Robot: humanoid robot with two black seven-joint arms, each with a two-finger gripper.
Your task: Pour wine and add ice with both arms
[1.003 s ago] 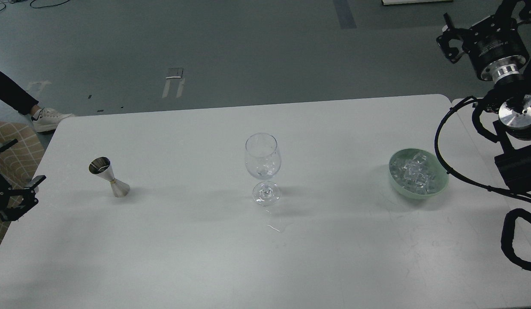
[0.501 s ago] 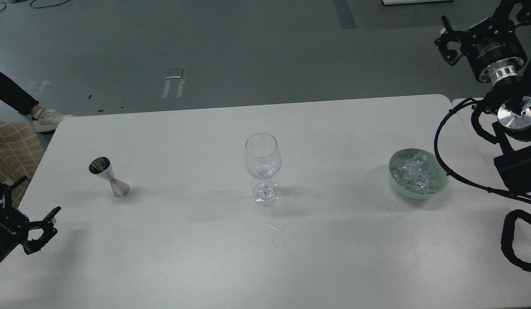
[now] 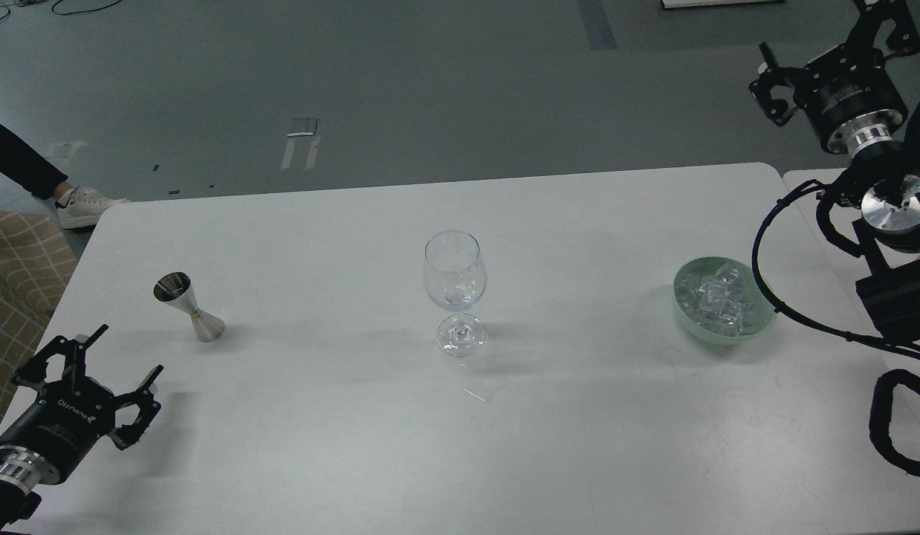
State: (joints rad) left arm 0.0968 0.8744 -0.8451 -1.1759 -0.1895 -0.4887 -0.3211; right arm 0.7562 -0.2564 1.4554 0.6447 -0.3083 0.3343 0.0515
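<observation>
- Currently, the left gripper (image 3: 102, 365) is held wide open and empty above the table (image 3: 341, 446), near the jigger (image 3: 188, 306).
- The right gripper (image 3: 824, 37) is raised; it is wide open and empty.
- Ice (image 3: 720, 301) is piled in the green bowl (image 3: 683, 312).

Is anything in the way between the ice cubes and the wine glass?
Nothing visible is. The ice sits in the green bowl, and only bare white table lies between it and the wine glass.
</observation>
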